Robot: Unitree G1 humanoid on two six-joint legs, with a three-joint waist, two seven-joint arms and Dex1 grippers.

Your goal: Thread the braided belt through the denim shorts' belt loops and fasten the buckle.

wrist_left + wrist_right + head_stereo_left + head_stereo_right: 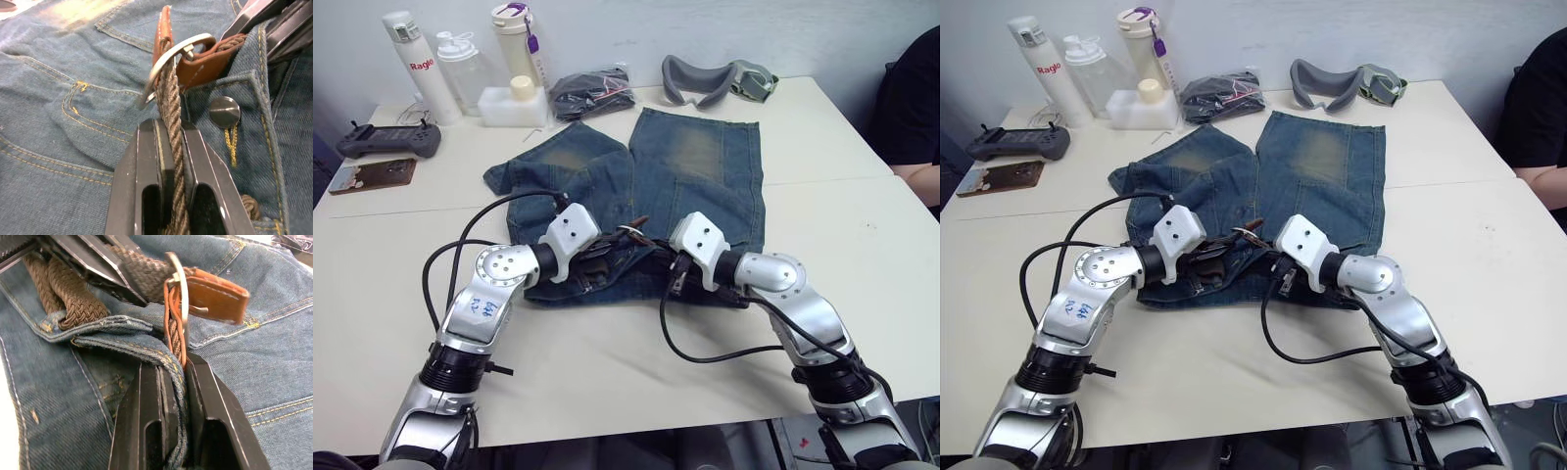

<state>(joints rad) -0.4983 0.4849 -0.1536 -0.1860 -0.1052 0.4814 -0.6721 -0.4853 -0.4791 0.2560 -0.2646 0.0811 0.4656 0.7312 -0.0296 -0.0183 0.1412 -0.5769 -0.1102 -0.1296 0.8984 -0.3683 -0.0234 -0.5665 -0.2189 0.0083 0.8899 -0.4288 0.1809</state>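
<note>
We see our left gripper (171,152) pinching the braided belt (170,105) just below the buckle (168,61). Our right gripper (173,377) clamps belt and denim shorts (58,401) waistband beside it

The denim shorts (700,171) lie flat at frame centre, faded blue with yellowish worn patches on both legs, legs toward the upper frame, waistband toward the lower. The braided belt (171,105), dark brown weave, lies along the waistband. Its silver buckle (168,61) stands tilted beside the tan leather end, near the metal waistband button (224,111).
</note>
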